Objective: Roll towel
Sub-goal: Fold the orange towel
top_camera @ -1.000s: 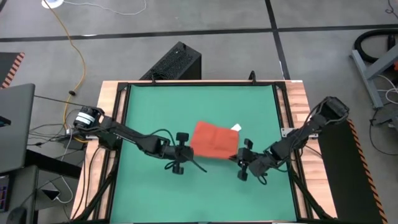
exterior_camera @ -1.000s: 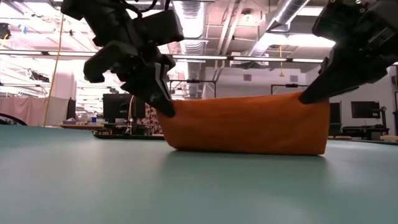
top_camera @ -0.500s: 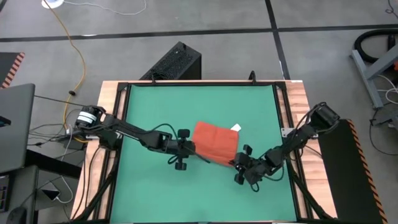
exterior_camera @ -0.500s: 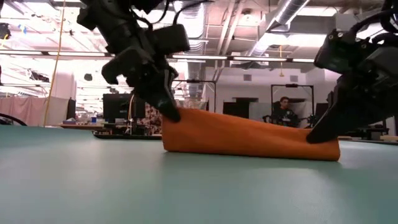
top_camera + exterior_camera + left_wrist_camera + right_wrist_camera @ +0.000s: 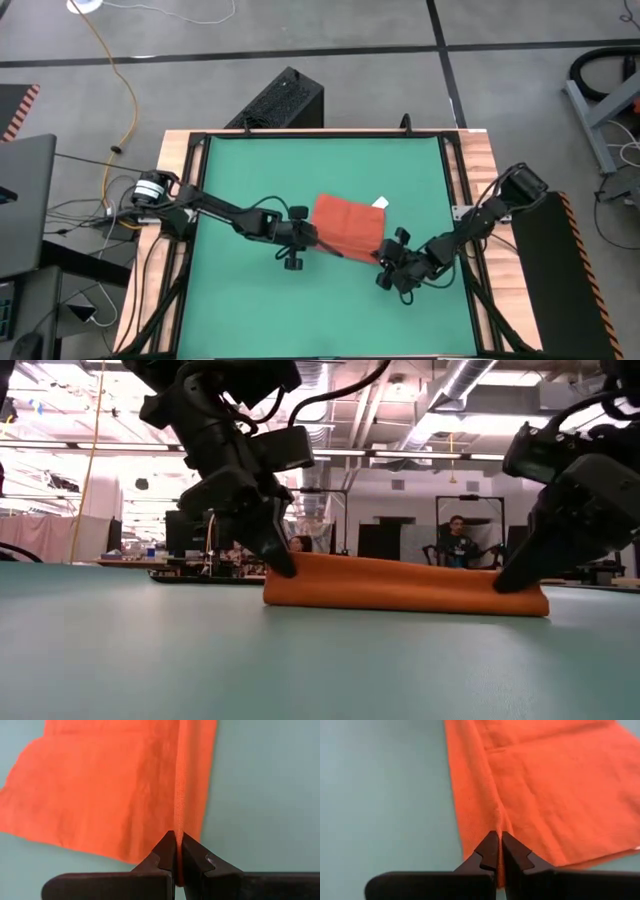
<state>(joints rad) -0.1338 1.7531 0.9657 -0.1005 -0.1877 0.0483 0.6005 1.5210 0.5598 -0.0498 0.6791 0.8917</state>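
Two grippers are engaged on the near edge of the towel (image 5: 346,226), which lies flat near the middle of the green table (image 5: 240,170), its white tag (image 5: 380,204) showing at the far right corner; the left gripper (image 5: 308,238) is pinched on the near left corner, its fingers (image 5: 167,851) pressed together with a ridge of cloth caught between them, and the right gripper (image 5: 383,264) is pinched likewise on the near right corner, its fingers (image 5: 490,851) closed on a fold; in the low view the held edge is seen raised a little off the table between the left gripper (image 5: 283,567) and the right gripper (image 5: 510,578). The step in hand is judged to be the first turn of the roll; it is best done if both corners are carried over together, level and at one pace, so that the fold stays straight; the cloth should be kept lightly taut between the grips, not stretched, and the pinches should be kept until the edge is laid down. Counted: one towel, one tag, two arms, two grippers, one table; one person (image 5: 457,541) is seen seated far off in the room behind.
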